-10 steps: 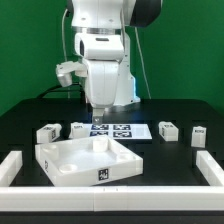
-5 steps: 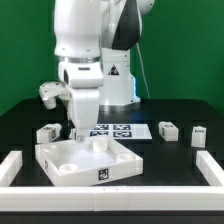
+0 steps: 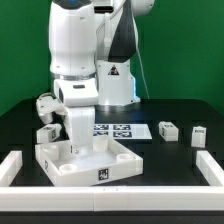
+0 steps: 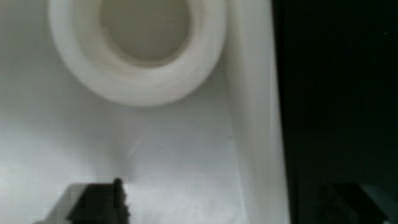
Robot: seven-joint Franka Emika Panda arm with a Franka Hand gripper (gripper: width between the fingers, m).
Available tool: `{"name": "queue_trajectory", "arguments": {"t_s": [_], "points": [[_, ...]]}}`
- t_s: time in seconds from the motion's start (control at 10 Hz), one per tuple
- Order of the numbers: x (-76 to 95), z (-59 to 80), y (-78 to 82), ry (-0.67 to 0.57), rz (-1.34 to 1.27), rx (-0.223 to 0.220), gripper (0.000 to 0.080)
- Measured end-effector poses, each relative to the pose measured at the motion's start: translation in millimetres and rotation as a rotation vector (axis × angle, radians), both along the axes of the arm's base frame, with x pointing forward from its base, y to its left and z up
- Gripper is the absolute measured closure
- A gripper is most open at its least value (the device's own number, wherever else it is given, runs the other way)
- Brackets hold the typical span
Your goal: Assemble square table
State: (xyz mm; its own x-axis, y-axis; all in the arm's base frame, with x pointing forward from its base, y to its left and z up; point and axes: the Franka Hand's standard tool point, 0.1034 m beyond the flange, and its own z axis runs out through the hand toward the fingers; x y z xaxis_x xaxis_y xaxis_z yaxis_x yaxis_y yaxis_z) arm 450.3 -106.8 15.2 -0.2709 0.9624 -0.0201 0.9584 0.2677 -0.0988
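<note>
The white square tabletop (image 3: 92, 163) lies at the front of the table, rim up. My gripper (image 3: 74, 141) has come down onto the middle of its back rim in the exterior view. In the wrist view a round corner socket (image 4: 139, 48) and the raised rim (image 4: 260, 110) fill the picture. One dark finger (image 4: 98, 205) stands inside the tabletop and the other (image 4: 352, 206) outside over the black table, so my gripper (image 4: 224, 205) straddles the rim, open, with white surface showing between finger and rim. White block legs lie at the left (image 3: 46, 133) and at the right (image 3: 167, 129), (image 3: 198, 134).
The marker board (image 3: 120, 130) lies behind the tabletop, partly hidden by the arm. Low white fence bars stand at the exterior view's left (image 3: 10, 168) and right (image 3: 211, 168). The robot's base rises at the back centre.
The arm has swung toward the exterior view's left and come down, from above the marker board to the middle of the tabletop's back rim. It now hides the leg that lay beside the board.
</note>
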Motion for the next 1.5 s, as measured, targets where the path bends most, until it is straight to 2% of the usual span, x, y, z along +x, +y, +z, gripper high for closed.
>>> {"name": "queue_trajectory", "arguments": {"t_s": [0.1, 0.2, 0.3, 0.4, 0.5, 1.1, 1.3, 1.5], "points": [[-0.2, -0.3, 0.0, 0.001, 0.000, 0.000, 0.0387], [-0.4, -0.4, -0.1, 0.001, 0.000, 0.000, 0.0571], [-0.4, -0.5, 0.0, 0.001, 0.000, 0.000, 0.0703], [1.4, 0.3, -0.4, -0.006, -0.003, -0.001, 0.0703], [1.5, 0.3, -0.6, -0.007, -0.003, -0.001, 0.0738], [2.4, 0.5, 2.6, -0.010, -0.029, -0.002, 0.0738], [14.4, 3.1, 43.1, -0.023, -0.116, 0.002, 0.0738], [36.6, 4.3, 87.4, -0.025, -0.159, 0.007, 0.0738]]}}
